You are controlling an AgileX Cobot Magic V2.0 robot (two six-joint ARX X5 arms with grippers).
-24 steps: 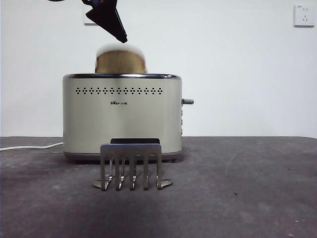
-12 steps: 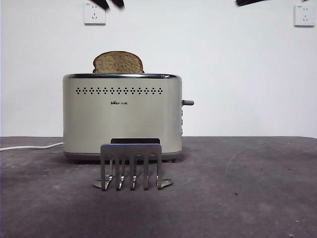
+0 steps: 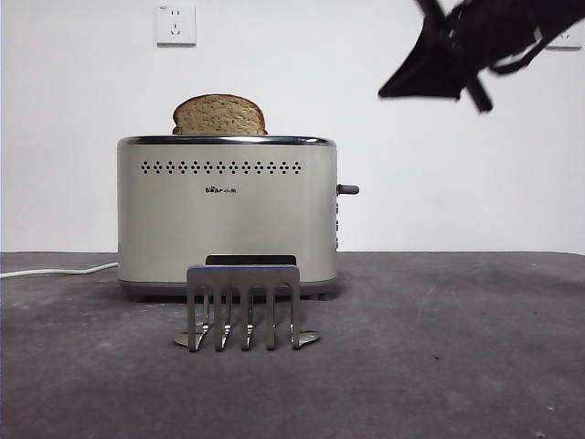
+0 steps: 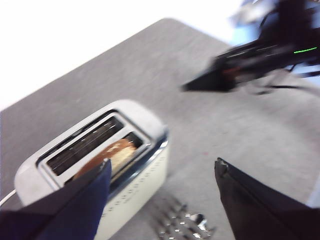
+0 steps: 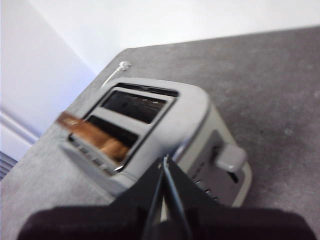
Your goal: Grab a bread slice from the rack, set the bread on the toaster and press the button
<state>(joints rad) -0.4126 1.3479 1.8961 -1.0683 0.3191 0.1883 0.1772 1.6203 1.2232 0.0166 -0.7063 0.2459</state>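
The slice of bread (image 3: 219, 115) stands in a slot of the toaster (image 3: 226, 215); the rack (image 3: 244, 306) is empty. Remaining: press the lever (image 3: 347, 189). Right hand (image 3: 411, 87), clenched, hangs above the lever; left hand (image 4: 162, 172) is released.

The toaster (image 5: 165, 135) sits on a dark grey table (image 5: 270, 80). It is cream with a shiny rim around the top. There are 2 long slots in the top. 1 slot looks dark inside. In the other slot sits the slice of bread (image 5: 92, 132), brown, with its crust sticking up above the rim at 1 end. The picture is a bit blurry there. On the end of the toaster is a grey side lever (image 5: 230, 158). A thin white cord (image 5: 117, 70) lies on the table beyond the toaster. The right gripper (image 5: 164, 167) is black, and its 2 jaws are pressed together into a point. That point is up in the air off the end of the toaster, near the lever but not touching it.
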